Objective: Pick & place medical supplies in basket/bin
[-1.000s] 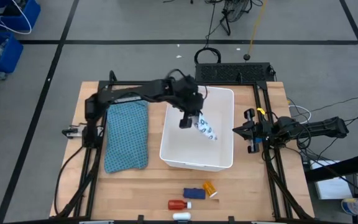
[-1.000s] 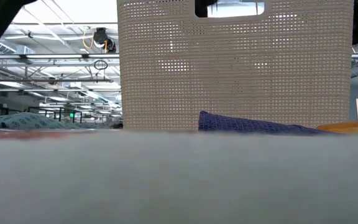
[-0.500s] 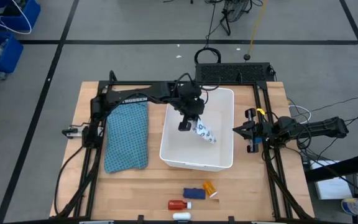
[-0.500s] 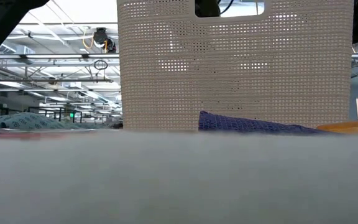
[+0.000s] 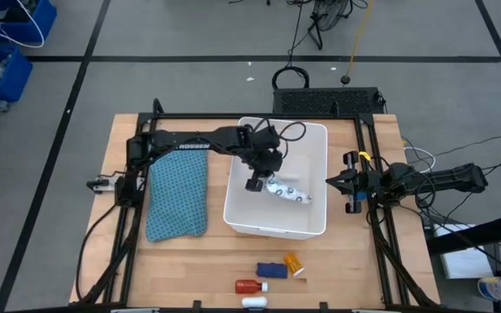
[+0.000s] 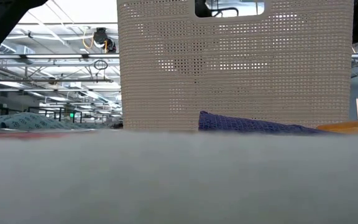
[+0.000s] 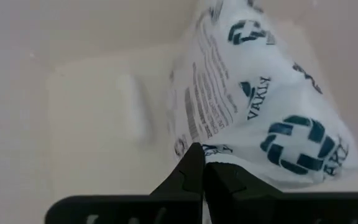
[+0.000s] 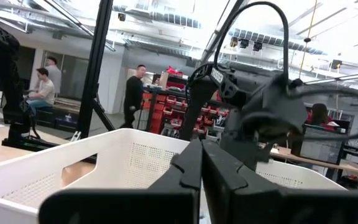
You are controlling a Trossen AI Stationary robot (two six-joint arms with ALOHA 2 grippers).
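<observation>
Crinkled white packet [image 7: 260, 106] with teal logos, pinched by left gripper [image 5: 257, 183] fingers inside white bin [image 5: 307, 228]

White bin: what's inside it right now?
Inside the white bin: the left gripper, shut on the white printed packet held above the floor. What's under the packet and arm is hidden.

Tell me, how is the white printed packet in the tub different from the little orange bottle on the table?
The white printed packet hangs inside the white tub, pinched by the left gripper; the orange bottle lies loose on the bare wooden table, in front of the tub. The packet is flat, soft and white with dark teal print; the bottle is small, rounded and orange. The right gripper waits beside the tub, touching neither.
</observation>
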